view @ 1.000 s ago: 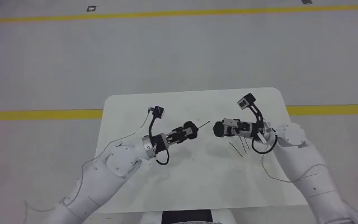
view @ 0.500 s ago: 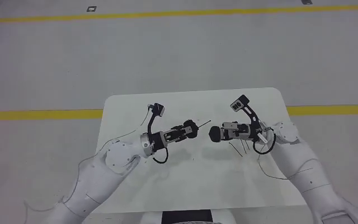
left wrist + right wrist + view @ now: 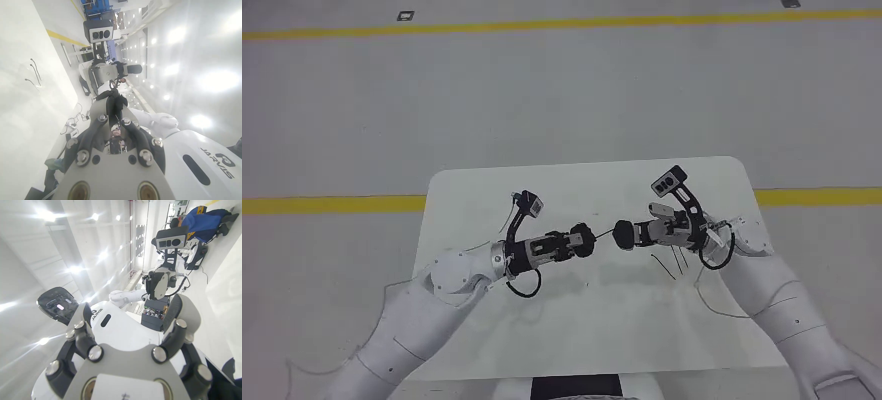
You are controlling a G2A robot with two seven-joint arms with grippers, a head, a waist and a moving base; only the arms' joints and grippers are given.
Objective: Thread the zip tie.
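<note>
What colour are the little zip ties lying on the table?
Black. The left wrist view shows the loose zip ties best.

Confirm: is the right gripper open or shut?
Open. On the right gripper, the fingers stand wide apart in its wrist view.

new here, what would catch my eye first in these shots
Above the white table the left end effector, shut on a thin black zip tie, nearly meets the open right end effector tip to tip. Spare ties lie on the table near the right one.
</note>
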